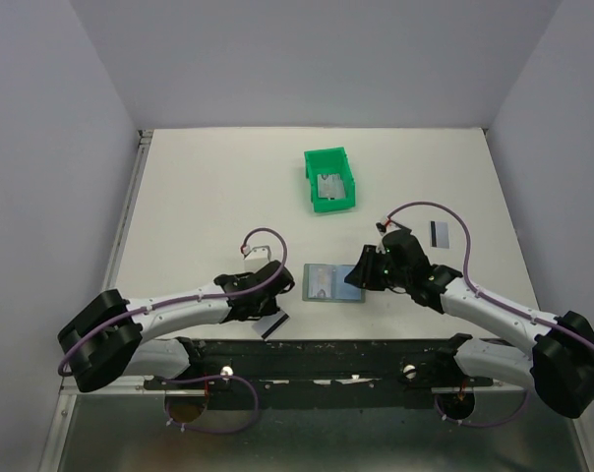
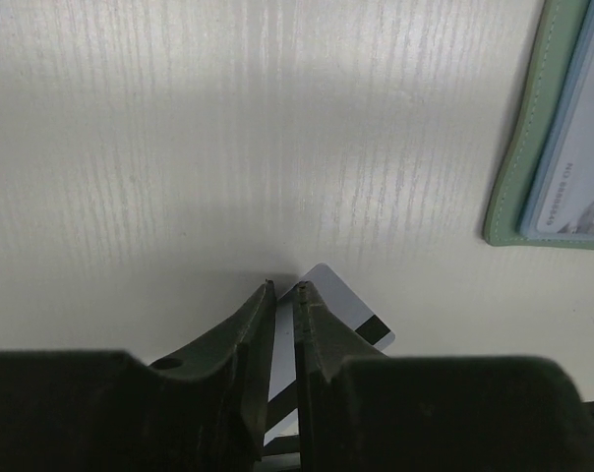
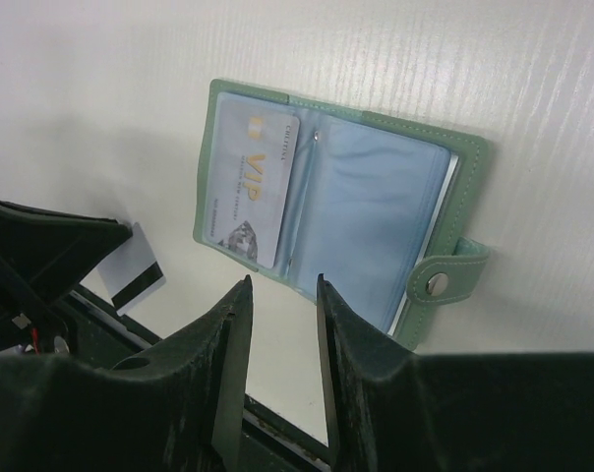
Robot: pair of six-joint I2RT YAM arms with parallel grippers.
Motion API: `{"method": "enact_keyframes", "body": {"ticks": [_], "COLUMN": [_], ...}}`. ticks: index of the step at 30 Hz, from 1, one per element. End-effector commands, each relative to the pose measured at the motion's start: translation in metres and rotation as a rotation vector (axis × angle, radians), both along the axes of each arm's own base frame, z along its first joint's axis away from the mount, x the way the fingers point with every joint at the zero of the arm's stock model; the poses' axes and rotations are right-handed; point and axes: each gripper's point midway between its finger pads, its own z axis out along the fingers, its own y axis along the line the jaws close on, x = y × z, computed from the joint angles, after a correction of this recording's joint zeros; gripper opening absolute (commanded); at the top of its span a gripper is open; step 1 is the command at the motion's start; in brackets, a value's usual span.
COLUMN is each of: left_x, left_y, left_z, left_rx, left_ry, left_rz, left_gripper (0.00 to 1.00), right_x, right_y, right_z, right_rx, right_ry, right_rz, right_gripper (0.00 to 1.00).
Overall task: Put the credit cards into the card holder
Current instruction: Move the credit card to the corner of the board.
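Silvery credit cards (image 1: 438,233) total four; one card holder (image 1: 334,283), one bin (image 1: 342,160).

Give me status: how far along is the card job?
Done: one VIP card sits in the left pocket of the open card holder. In hand: the left claw is nearly closed over a second card at the near table edge; grip unclear. The right claw hovers open by the holder. Left: that card, a third card on the table to the right, and what looks like a fourth card in the green bin.
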Motion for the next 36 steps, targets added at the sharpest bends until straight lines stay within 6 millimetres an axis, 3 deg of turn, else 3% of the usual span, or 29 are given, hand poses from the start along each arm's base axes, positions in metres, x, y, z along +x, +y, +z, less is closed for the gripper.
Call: {"method": "enact_keyframes", "body": {"ticks": [1, 28, 32, 36], "left_x": [-0.021, -0.046, -0.041, -0.035], "left_y": [0.023, 0.027, 0.031, 0.032], "left_z": [-0.013, -0.013, -0.005, 0.004], "left_rx": [0.066, 0.016, 0.018, 0.023], "left_ry": [0.07, 0.1, 0.068, 0.032], "left_rz": [0.017, 0.046, 0.055, 0.051], "left_gripper": [0.27, 0.25, 0.29, 0.32], "right_x": [-0.008, -0.008, -0.013, -0.031], "right_y": [-0.001, 0.002, 0.019, 0.057], "right_z": [-0.003, 0.001, 0.007, 0.012], "right_rx": [0.0, 0.022, 0.059, 0.076], "right_ry": [0.018, 0.02, 0.031, 0.048], "right_rz": [0.006, 0.005, 0.015, 0.056], "right_gripper": [0.41, 0.41, 0.41, 0.45]}}
